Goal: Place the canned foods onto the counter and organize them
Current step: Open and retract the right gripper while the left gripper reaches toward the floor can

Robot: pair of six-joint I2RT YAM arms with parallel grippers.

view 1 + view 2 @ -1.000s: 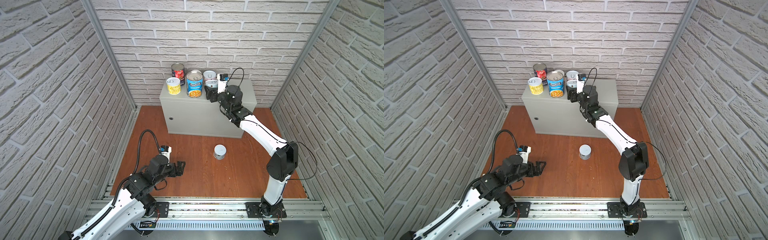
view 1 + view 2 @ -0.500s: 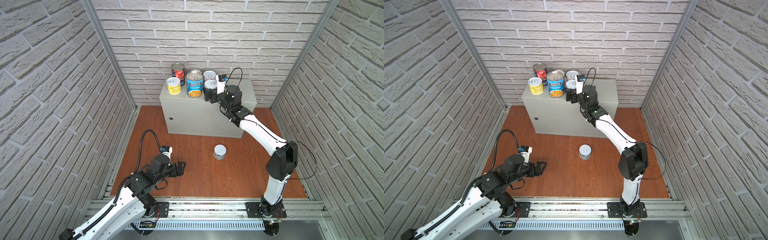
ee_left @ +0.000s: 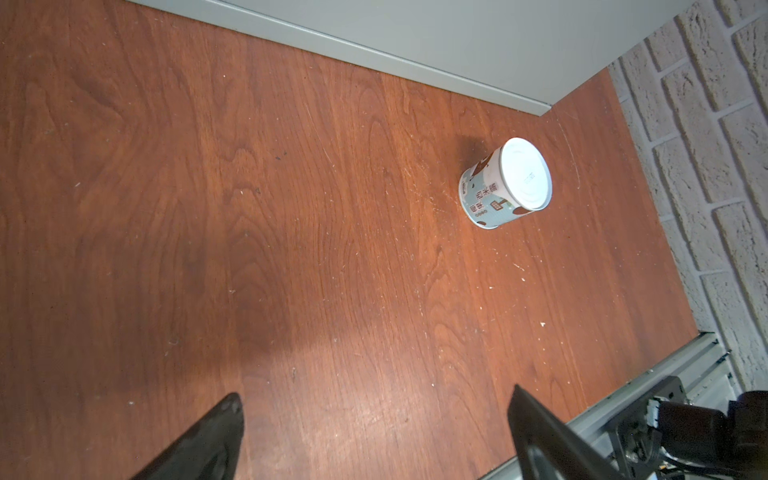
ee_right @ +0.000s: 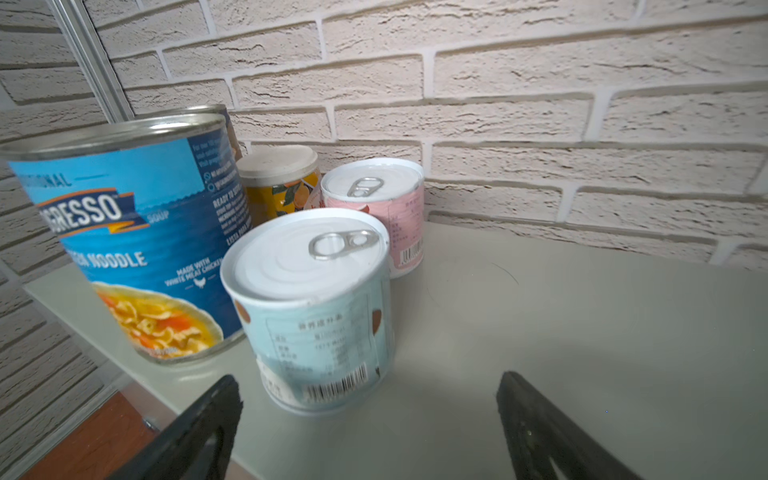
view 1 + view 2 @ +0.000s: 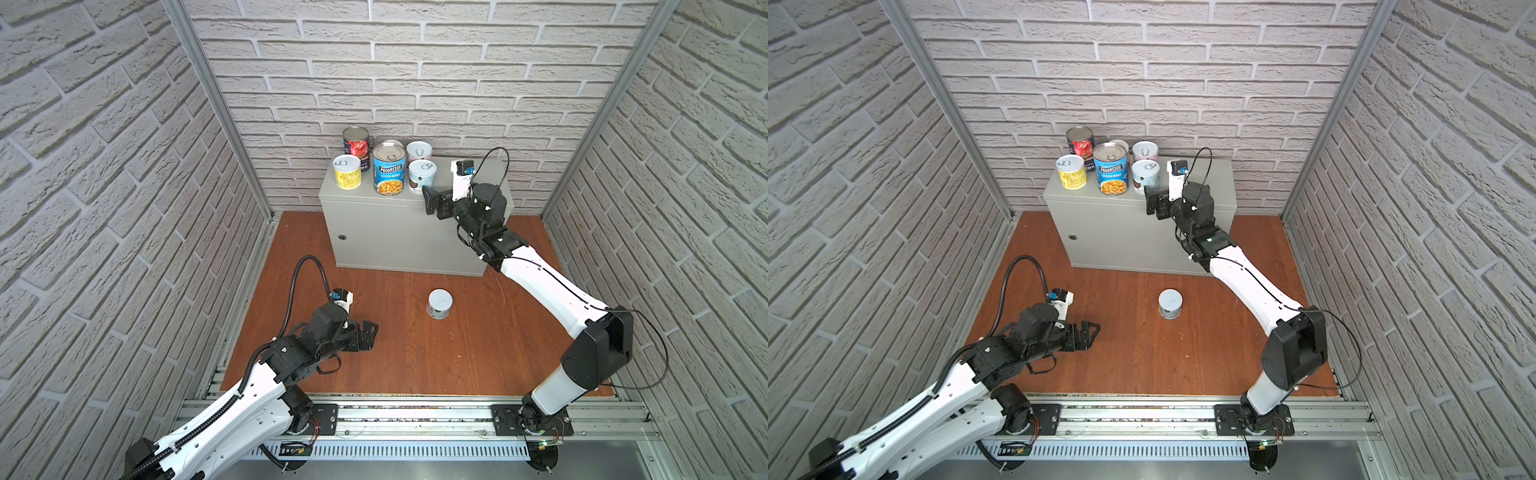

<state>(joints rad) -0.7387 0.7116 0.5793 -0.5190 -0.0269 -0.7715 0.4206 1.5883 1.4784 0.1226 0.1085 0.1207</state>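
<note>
Grey sheet metal forms the table (image 5: pixel 395 237), and six tins crowd its half on the left arm's side. I judge this deliberate: packing them close leaves the bare half of the top free for the arm to work. The tall tomato tin (image 5: pixel 356 143) and the blue Progresso tin (image 5: pixel 388 172) stand upright. The yellow tin (image 5: pixel 347 171) is in front of the tomato one, and the pink tin (image 5: pixel 419 150) is behind the pale blue tin (image 5: pixel 422 176).

The right claw (image 5: pixel 434 201) hangs at the table's front edge just beside the pale blue tin, jaws wide and holding nothing. The right wrist view shows that tin standing free beyond the two black fingers (image 4: pixel 208 415).

The seventh, the floor tin (image 5: pixel 439 303), stands upright on the wooden floor (image 5: pixel 478 353), well apart from the table. The left claw (image 5: pixel 368 334) hovers low over the floor, jaws wide and empty, pointed roughly toward it, so it is likely the next pick.

In both top views the orange-labelled tin (image 4: pixel 282 183) is almost wholly hidden behind the Progresso tin; only the right wrist view shows its label. That view in turn hides all but the rim of the tomato tin and misses the yellow tin. Whether neighbouring tins touch I cannot tell. The floor tin's upper face shows no ring pull, so it may be upside down. Both wrist views cut the fingers off at the frame edge.
</note>
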